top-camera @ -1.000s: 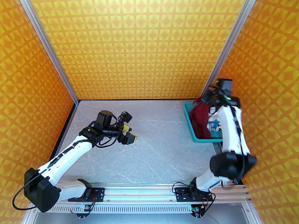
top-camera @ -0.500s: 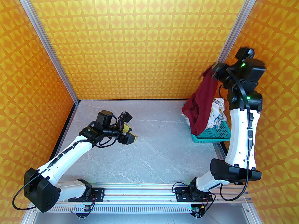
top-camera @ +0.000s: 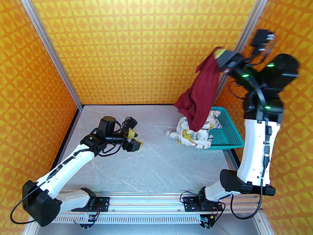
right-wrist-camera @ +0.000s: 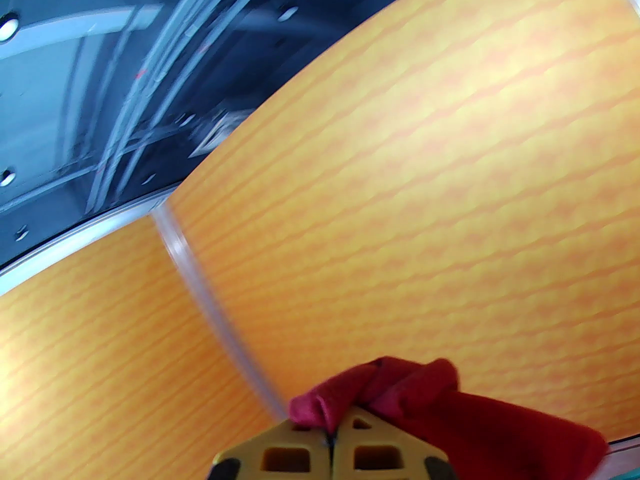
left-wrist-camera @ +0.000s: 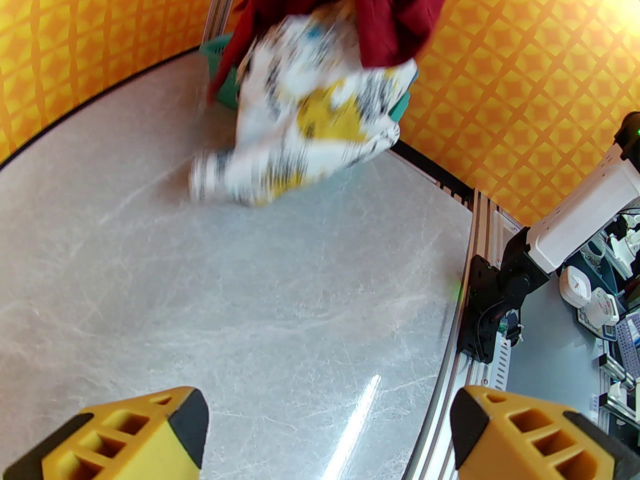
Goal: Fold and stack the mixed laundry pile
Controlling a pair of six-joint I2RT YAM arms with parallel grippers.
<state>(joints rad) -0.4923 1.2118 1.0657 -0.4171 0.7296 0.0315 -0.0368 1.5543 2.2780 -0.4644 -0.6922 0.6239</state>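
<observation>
My right gripper is raised high at the right, shut on the dark red T-shirt, which hangs down from it in a long drape. In the right wrist view the red cloth bunches over the shut fingertips. The white printed garment lies half out of the teal basket, spilling onto the table under the red shirt's hem. The left wrist view shows the printed garment, blurred, beneath the red shirt. My left gripper hovers open over the table's left half, well away from both.
The basket sits tilted at the back right corner against the orange patterned wall. Grey marble tabletop stretches between the arms. An aluminium rail runs along the near edge.
My right arm lifted the red T-shirt up and leftward out of the basket. The printed garment was dragged out onto the table and the basket shifted. The left arm barely moved.
</observation>
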